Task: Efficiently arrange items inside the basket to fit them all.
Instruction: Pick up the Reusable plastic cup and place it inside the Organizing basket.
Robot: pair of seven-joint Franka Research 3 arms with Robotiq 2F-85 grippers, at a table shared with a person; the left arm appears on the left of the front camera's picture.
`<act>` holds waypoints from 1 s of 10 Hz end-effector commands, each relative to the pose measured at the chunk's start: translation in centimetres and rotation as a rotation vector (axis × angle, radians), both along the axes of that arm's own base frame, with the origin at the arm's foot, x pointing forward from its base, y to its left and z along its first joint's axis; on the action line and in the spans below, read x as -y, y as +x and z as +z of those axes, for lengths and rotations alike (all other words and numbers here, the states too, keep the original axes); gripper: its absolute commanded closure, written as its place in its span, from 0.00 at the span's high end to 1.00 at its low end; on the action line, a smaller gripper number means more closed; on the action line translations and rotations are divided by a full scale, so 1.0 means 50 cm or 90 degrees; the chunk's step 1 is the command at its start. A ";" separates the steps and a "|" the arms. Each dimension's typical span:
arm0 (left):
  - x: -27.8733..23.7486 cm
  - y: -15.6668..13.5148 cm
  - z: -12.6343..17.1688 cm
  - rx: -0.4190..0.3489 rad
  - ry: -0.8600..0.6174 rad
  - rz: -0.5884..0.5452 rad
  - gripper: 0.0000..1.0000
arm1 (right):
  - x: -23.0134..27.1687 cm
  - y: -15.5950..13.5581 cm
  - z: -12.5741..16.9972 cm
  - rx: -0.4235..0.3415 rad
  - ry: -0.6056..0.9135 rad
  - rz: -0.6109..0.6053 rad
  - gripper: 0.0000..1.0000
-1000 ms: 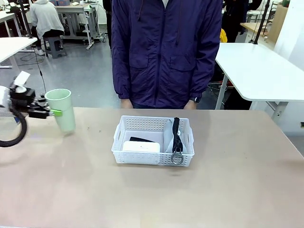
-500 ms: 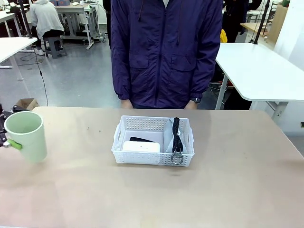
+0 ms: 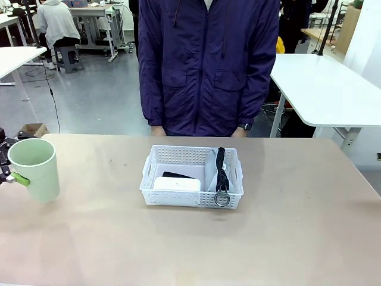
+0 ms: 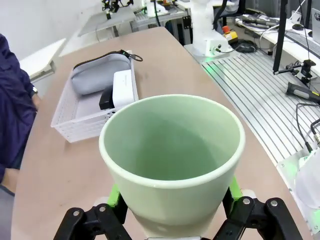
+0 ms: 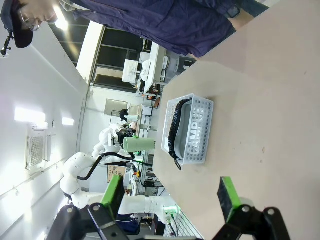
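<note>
The pale green cup (image 3: 34,168) stands upright at the 9 o'clock edge of the front view, well apart from the white perforated basket (image 3: 191,177) at the middle of the table (image 3: 286,238). The left gripper (image 3: 7,173) holds it: a green pad shows against the cup's side at about 8 o'clock, with black linkage just behind it at the frame edge. In the left wrist view the left gripper (image 4: 170,212) has its two green pads pressed against opposite sides of the cup (image 4: 172,160), closed on its lower wall, and the cup's open mouth faces the camera. Whether the cup's base touches the table or hangs just above it I cannot tell.

Inside the basket, the white rounded box (image 3: 177,183) lies toward 7 o'clock against the near wall, with the black stapler (image 3: 177,175) just behind it. The grey pouch (image 3: 213,170) lies along the 3 o'clock end, its black strap (image 3: 221,167) running over it and the metal ring (image 3: 222,199) hanging over the near rim.

In the right wrist view the right gripper (image 5: 170,192) is spread wide with nothing between its green pads, above bare table, the basket (image 5: 190,131) farther off at about 12 o'clock.

A person in a dark blue jacket (image 3: 208,65) stands at the far edge, at 12 o'clock from the basket.
</note>
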State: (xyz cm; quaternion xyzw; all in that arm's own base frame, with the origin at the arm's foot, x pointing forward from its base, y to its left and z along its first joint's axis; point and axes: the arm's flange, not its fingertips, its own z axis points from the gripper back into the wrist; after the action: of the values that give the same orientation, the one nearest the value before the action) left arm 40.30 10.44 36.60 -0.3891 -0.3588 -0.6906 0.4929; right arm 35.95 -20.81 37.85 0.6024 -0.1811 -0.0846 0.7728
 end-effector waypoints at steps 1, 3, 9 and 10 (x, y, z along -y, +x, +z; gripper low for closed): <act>0.001 -0.005 0.000 0.000 -0.001 0.001 0.88 | -0.002 -0.006 0.007 -0.015 -0.008 -0.002 1.00; 0.134 -0.022 0.093 -0.019 0.063 0.106 0.88 | -0.002 -0.006 0.007 -0.015 -0.008 -0.002 1.00; 0.607 0.131 0.334 -0.035 0.416 0.057 0.88 | -0.002 -0.006 0.007 -0.015 -0.008 -0.002 1.00; 0.668 0.163 0.334 -0.050 0.494 0.065 0.88 | -0.002 -0.006 0.007 -0.015 -0.008 -0.002 1.00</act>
State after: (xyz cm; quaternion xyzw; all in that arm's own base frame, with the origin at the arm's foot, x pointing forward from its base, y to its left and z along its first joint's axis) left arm 45.23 -22.44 52.57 -0.2003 -0.1445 -0.7348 0.6318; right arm 35.96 -20.78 37.84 0.6024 -0.1809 -0.0844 0.7729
